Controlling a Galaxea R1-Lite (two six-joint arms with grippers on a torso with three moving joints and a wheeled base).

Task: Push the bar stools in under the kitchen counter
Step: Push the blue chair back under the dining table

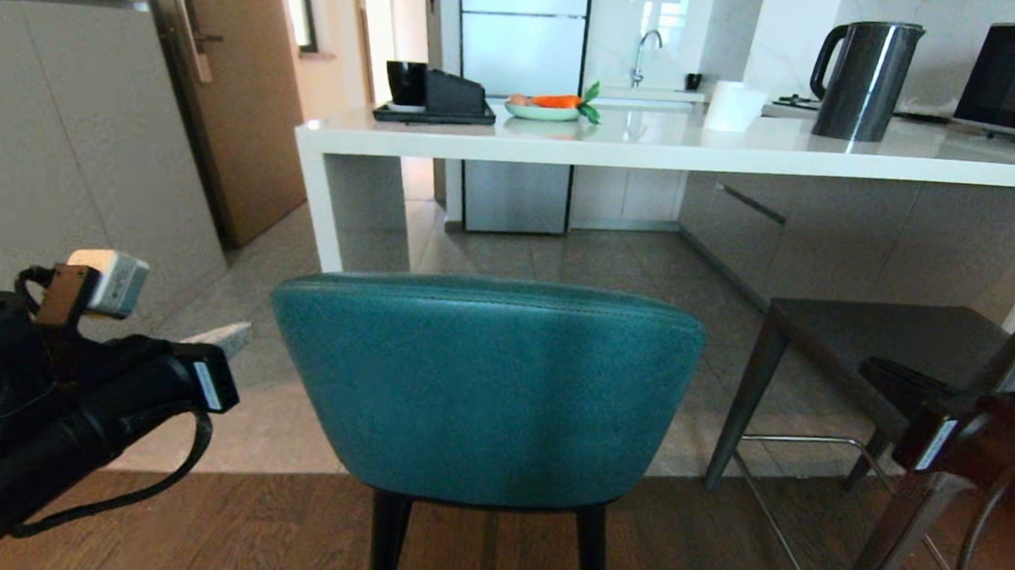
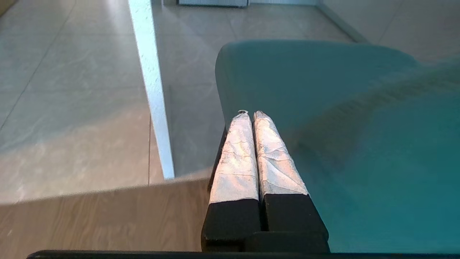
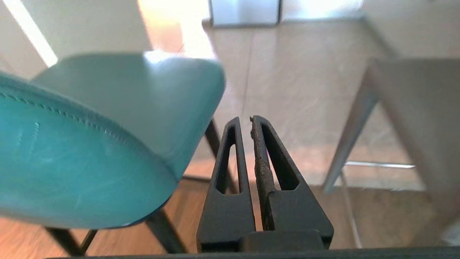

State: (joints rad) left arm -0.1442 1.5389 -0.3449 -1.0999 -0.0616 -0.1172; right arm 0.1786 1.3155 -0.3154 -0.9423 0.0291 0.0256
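Teal stool [image 1: 483,389] and grey stool [image 1: 883,343] face the desk [image 1: 657,144], both hands [image 2: 250,114] [image 3: 245,120] closed, empty, no readable writing.

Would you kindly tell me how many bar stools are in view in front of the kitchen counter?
2. The teal stool stands centred before the kitchen counter, its backrest facing the camera. The dark grey stool stands to its right, partly hidden behind the right arm. Others may lie outside the frame.
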